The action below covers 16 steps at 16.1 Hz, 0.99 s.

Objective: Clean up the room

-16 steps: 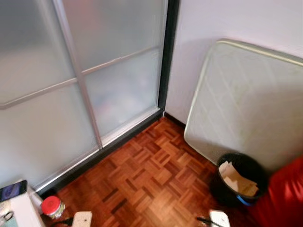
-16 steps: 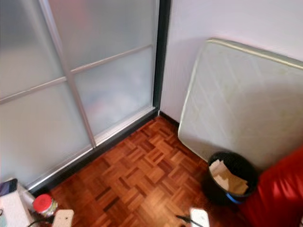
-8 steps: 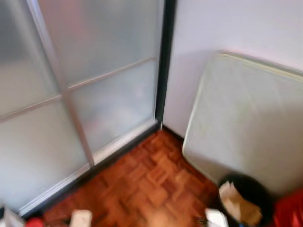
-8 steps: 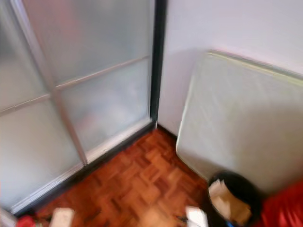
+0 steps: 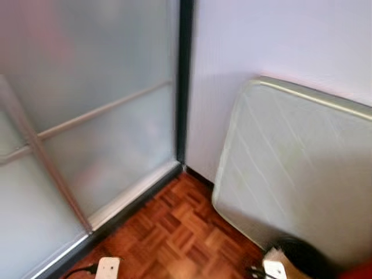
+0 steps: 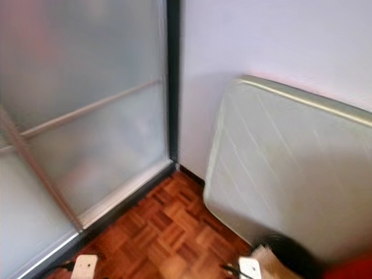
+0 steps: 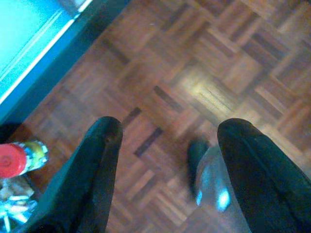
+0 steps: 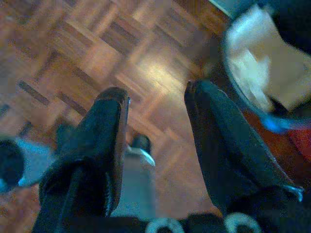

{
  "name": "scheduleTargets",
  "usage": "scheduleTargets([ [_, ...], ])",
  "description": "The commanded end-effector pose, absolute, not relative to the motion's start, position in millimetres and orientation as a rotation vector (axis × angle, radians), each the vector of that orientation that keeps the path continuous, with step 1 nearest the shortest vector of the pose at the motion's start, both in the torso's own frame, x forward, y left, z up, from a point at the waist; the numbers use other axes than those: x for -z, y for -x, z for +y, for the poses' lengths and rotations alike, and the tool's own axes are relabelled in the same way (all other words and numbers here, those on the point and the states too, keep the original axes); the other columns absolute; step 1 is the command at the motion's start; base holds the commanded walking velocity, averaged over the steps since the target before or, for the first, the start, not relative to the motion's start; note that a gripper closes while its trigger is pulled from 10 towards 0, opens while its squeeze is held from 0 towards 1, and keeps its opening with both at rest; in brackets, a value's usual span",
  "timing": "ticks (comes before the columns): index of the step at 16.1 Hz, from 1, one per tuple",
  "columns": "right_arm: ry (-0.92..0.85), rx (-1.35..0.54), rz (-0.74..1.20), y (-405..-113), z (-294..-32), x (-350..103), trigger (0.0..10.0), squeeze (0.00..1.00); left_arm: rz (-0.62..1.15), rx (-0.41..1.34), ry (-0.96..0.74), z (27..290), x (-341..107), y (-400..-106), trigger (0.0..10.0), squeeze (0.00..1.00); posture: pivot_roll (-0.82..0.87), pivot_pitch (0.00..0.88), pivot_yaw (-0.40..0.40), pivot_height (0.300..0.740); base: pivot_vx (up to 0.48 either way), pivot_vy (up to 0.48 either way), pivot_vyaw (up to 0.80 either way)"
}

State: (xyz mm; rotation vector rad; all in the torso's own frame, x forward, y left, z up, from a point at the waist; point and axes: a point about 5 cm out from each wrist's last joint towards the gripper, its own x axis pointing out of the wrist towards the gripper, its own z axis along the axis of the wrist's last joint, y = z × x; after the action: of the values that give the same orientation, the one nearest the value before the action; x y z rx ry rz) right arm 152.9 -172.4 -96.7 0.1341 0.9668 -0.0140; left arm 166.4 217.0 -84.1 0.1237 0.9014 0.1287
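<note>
Left gripper (image 7: 167,145) hangs low over the parquet floor (image 7: 204,58), fingers spread wide with nothing between them, and beside it a jar (image 7: 19,158) with a red lid stands on the wood near the dark door track. Right gripper (image 8: 155,116) is spread too, empty, above the same floor, with the black bin (image 8: 252,92) just beyond its fingertips, stuffed with crumpled paper (image 8: 265,73). Up in the head views the picture is soft with blur. The two white wrist ends peek in at the bottom edge, left (image 5: 107,268) and right (image 5: 273,269), both over the wood. The bin (image 5: 302,258) sits in the lower right corner, touching or nearly touching a pale quilted mattress (image 5: 296,174) that leans upright against the white wall (image 5: 273,40). A sliver of something red (image 5: 357,272) shows at the corner by the bin. To the left, a frosted glass sliding door (image 5: 87,128) with grey bars meets the wall at a dark frame (image 5: 185,81).
</note>
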Motion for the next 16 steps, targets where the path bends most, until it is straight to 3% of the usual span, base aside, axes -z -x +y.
scheduleTargets([
  [1, -0.139, 0.002, 0.963, -154.4, -168.0, 96.4, 10.0, 0.00, 0.916, -0.132, -0.145, 222.2, 84.8, -162.6, 10.0, 0.00, 0.09, 0.000, -0.044, 0.740, 0.480, 0.000, 0.00],
  [11, -0.148, 0.013, 0.965, -155.3, -166.1, 96.4, 10.0, 0.00, 0.926, -0.133, -0.145, 223.5, 85.6, -160.6, 10.0, 0.00, 0.09, 0.000, -0.045, 0.740, 0.480, 0.000, 0.00],
  [16, -0.155, 0.010, 0.974, -155.4, -165.0, 96.6, 10.0, 0.00, 0.925, -0.134, -0.137, 223.2, 85.8, -159.9, 10.0, 0.00, 0.09, 0.000, -0.047, 0.740, 0.409, 0.000, -0.78],
])
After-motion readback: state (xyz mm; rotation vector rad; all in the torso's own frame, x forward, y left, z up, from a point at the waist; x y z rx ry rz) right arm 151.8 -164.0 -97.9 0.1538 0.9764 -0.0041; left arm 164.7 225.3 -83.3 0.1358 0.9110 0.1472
